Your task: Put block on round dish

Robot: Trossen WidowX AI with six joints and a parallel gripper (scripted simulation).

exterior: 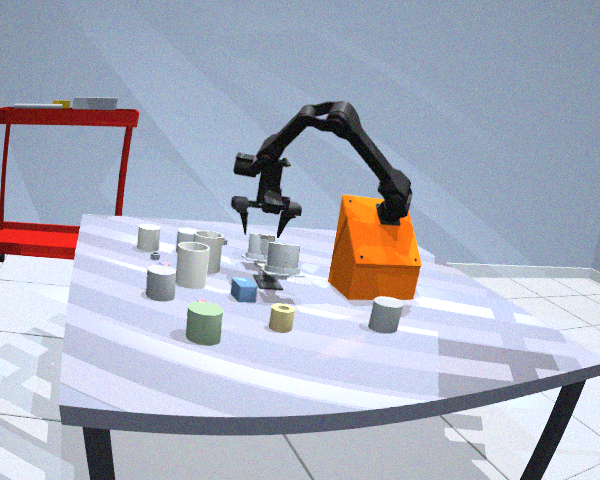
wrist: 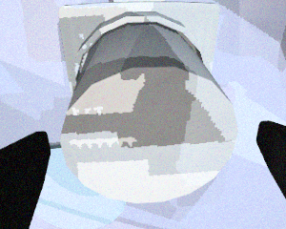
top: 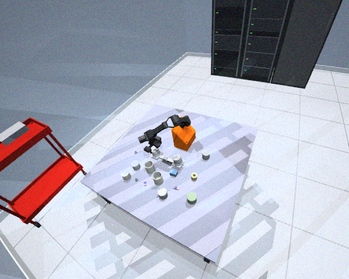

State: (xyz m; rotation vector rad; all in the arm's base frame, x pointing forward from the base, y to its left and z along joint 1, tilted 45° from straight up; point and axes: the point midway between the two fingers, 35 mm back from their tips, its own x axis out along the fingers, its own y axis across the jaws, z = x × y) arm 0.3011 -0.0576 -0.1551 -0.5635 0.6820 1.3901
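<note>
My black pincer (exterior: pixel 261 223) hangs spread wide and empty, its fingers at the wrist view's lower corners. Between them, centre frame, stands the pale grey upturned cup (wrist: pixel 150 130) on its balance pad, untouched; a pale blue round dish (wrist: pixel 67 200) peeks out lower left.

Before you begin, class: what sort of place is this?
Probably a robotics test room or lab: a black robot arm on an orange pedestal, a dark server-style cabinet, and a red utility cart on a tiled floor.
</note>
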